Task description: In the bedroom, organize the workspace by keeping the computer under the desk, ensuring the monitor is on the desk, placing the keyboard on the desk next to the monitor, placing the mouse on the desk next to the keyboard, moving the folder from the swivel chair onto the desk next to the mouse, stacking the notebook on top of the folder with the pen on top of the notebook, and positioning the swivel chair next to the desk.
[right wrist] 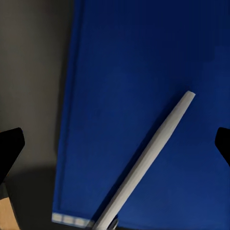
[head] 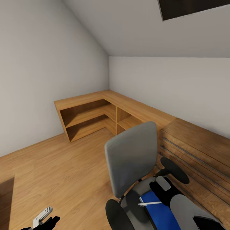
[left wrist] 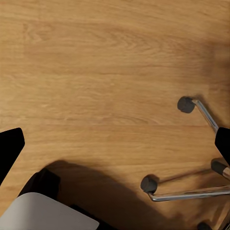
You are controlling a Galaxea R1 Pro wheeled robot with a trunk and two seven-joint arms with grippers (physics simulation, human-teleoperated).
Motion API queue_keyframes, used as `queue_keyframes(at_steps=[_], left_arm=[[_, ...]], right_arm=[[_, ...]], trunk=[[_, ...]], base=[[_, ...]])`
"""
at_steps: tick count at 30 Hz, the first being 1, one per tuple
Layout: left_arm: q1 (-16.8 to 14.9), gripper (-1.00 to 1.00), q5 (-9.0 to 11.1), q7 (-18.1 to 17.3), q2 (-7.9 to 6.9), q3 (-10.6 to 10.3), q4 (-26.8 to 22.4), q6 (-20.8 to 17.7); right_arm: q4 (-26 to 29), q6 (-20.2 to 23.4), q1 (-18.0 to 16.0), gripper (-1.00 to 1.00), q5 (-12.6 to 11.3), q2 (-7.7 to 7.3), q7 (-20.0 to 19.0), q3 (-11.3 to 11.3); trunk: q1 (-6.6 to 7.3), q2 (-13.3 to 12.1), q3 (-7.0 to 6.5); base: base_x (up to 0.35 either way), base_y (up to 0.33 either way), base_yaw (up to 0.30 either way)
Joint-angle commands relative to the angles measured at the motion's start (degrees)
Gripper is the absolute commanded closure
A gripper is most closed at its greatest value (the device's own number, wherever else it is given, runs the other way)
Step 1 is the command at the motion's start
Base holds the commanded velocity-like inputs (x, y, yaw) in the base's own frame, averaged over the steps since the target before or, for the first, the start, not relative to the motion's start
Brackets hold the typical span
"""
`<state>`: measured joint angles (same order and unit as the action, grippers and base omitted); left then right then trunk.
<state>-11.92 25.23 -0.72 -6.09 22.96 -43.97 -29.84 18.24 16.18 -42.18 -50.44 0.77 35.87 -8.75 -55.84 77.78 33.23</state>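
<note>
**Hovering over the chair seat, pen and folder below**

Looking down over my arms, I see the grey upholstered swivel chair [head: 132, 159] with black armrests standing on the light wood floor [head: 64, 166], its backrest turned toward me. On its seat lies the bright blue flat folder [head: 159, 212], and the thin white-silver pen [head: 149, 203] rests across the folder's far end. My right gripper [head: 164, 188] hangs right above that seat, its black body covering part of the folder in the head view.

From my right wrist, the folder [right wrist: 143, 96] covers most of the grey seat [right wrist: 33, 72], and the pen [right wrist: 148, 163] lies diagonally on it. My right jaws stand released, their black tips far apart at either edge, with the pen between them and not touched by either.

My left gripper [head: 44, 220] sits low by my side above bare floor. From the left wrist I see the floorboards [left wrist: 96, 72], the chair's chrome star legs [left wrist: 191, 194] and black castors [left wrist: 149, 184]. The left jaws are spread as well, grasping nothing.

Behind the chair, a low light-wood corner shelf unit [head: 95, 115] runs along the white walls, and a light-wood drawer chest with long bar handles [head: 195, 153] stands just beside the chair. A dark shape at the floor's near left edge may be furniture; I cannot tell.
</note>
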Motion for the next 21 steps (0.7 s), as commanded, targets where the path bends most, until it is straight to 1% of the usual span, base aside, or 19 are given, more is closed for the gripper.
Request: queue_keyframes(at_steps=[1, 10, 21], left_arm=[[0.0, -1.00, 0.2, -0.1, 0.02, 0.2, -0.1, -0.4], [0.0, -1.00, 0.2, 0.0, 0.02, 0.2, -0.1, -0.3], [0.0, -1.00, 0.2, -0.1, 0.02, 0.2, -0.1, -0.3]], right_arm=[[0.1, 0.2, 0.0, -1.00, -0.2, 0.02, 0.4, -0.1], [-1.3, 0.2, 0.0, -1.00, -0.3, -0.05, 0.4, -0.2], [-1.9, 0.2, 0.0, -1.00, -0.4, -0.03, 0.4, -0.2]], trunk=[[0.00, 0.0, 0.06], [0.00, 0.0, 0.06], [0.00, 0.0, 0.06]], base=[[0.000, 0.000, 0.000], [0.000, 0.000, 0.000], [0.000, 0.000, 0.000]])
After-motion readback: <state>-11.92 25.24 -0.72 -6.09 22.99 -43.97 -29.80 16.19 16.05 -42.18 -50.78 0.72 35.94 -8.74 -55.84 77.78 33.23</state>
